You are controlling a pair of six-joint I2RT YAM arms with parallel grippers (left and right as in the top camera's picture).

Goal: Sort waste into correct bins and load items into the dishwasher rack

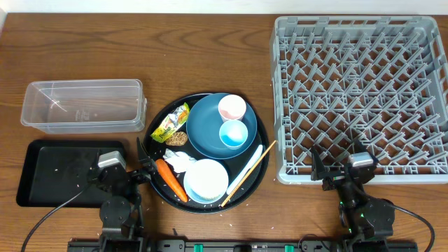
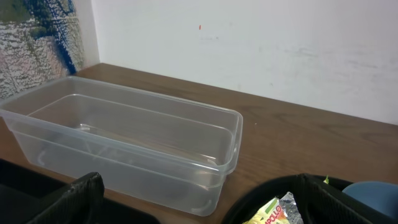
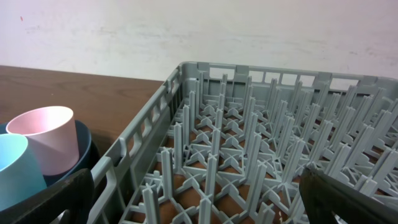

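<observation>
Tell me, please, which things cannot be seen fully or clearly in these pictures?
- Left wrist view: the snack wrapper is cut off by the bottom edge, so only a corner shows.
- Right wrist view: the light-blue cup is cut off by the left and bottom edges.
- Overhead view: the brown food lump is too small to identify.
- Overhead view: the right end of the black tray is hidden under the left arm.

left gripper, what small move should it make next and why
Probably ease the left gripper to the right, slightly back and down over the orange carrot. Its jaws stand open and hold nothing. The carrot is the piece of waste lying nearest it, just inside the left rim of the round tray. The clear tub holds nothing yet.
</observation>
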